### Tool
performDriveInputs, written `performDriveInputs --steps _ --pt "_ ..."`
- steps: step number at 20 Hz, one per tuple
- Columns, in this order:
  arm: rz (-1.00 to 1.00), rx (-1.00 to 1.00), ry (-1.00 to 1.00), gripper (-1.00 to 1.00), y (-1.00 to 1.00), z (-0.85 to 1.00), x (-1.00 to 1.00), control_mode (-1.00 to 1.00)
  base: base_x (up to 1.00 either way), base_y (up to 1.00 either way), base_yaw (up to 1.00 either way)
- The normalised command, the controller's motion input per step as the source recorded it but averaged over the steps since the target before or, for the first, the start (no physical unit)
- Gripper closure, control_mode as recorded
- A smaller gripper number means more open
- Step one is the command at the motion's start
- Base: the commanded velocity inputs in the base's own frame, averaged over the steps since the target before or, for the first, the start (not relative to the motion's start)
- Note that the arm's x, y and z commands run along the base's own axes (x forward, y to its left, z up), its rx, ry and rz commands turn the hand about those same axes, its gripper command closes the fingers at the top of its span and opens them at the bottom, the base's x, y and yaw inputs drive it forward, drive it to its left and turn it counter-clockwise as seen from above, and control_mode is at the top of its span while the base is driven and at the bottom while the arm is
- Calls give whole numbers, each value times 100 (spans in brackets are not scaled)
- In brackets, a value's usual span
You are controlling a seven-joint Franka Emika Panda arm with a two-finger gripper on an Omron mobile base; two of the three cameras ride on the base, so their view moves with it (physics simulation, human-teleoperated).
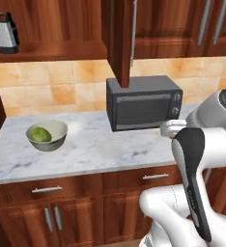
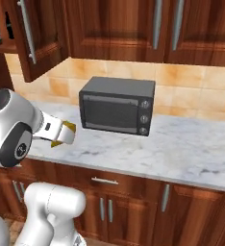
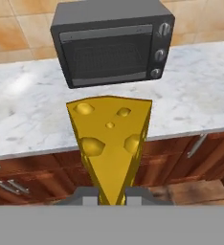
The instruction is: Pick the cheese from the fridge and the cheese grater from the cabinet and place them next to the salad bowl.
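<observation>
The left base view looks from behind the arm, forward and down over the marble counter (image 1: 95,149), toward the microwave (image 1: 144,102) and the tiled far wall. The right base view faces the same microwave (image 2: 118,106) and counter (image 2: 191,149) from the other side. The hand view sits low and near, looking across the counter edge (image 3: 190,119) at that microwave (image 3: 111,40).

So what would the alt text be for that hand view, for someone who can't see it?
A yellow wedge of cheese with holes, held upright between the robot's fingers, stands in front of a marble counter. Behind it a dark grey microwave sits against a tan tiled wall, with reddish-brown drawers below the counter.
</observation>
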Motion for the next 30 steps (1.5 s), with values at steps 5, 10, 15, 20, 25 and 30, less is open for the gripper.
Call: performDriveInputs --steps 5,10,15,20,25,30 --pt "0 0 0 100 0 0 0 100 2 36 -46" --pt "0 0 0 100 0 0 0 100 -19 83 -27" --pt "0 0 0 100 0 0 0 100 -7 95 -2" --pt "0 0 0 100 0 0 0 100 35 79 9" --pt "0 0 0 100 0 0 0 100 86 30 28" --pt "0 0 0 100 0 0 0 100 31 -27 21"
